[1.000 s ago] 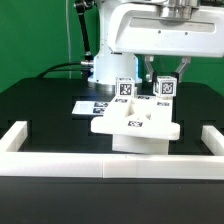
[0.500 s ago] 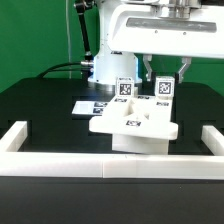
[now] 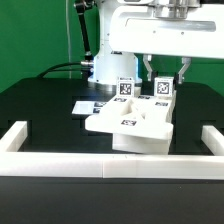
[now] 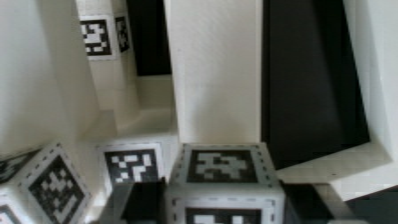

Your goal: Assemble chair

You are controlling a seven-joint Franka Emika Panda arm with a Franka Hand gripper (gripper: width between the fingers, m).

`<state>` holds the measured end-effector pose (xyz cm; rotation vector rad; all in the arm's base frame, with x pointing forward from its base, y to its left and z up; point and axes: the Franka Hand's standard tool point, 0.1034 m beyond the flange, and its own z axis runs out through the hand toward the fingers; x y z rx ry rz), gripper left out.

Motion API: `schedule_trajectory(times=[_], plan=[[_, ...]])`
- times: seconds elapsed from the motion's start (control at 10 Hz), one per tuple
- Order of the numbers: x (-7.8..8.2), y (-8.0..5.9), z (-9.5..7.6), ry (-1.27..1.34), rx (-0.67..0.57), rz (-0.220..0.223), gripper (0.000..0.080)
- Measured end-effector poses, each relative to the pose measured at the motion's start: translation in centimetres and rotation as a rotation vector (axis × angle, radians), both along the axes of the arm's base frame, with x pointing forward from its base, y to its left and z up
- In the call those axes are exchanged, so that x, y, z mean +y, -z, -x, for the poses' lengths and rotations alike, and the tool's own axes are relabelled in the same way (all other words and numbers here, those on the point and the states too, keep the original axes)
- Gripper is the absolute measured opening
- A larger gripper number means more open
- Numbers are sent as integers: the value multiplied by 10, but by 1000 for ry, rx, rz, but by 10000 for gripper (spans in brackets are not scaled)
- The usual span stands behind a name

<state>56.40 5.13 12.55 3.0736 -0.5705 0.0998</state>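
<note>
Fingers of the gripper [image 3: 163, 79] are pinched in tight on the tagged square white leg [image 3: 161, 90] standing at the right of the chunky white plastic chair [image 3: 132, 125], which sits in the middle of the exterior view on the black table [image 3: 40, 110], just behind the low white border wall [image 3: 110, 166]. And there's movement: compared with a second ago, the whole chair has swung, its flat seat panel now tipped and skewed toward the lower left of the frame while the leg stays in the grip. That reads to me as the leg being twisted or seated into its socket, dragging the body round with it. A second tagged leg [image 3: 125, 88] stands just beside, left of the fingers, free of them. Behind lies the flat marker board [image 3: 88, 105]. Up close, the wrist view shows a tagged leg top [image 4: 221, 175].
</note>
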Motion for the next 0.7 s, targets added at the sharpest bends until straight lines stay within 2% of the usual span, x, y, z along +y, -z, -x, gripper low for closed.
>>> schedule_trajectory(times=[0.4,0.7], plan=[[2,0,0,296,-10,-48,287],[6,0,0,524,-10,-67,287]])
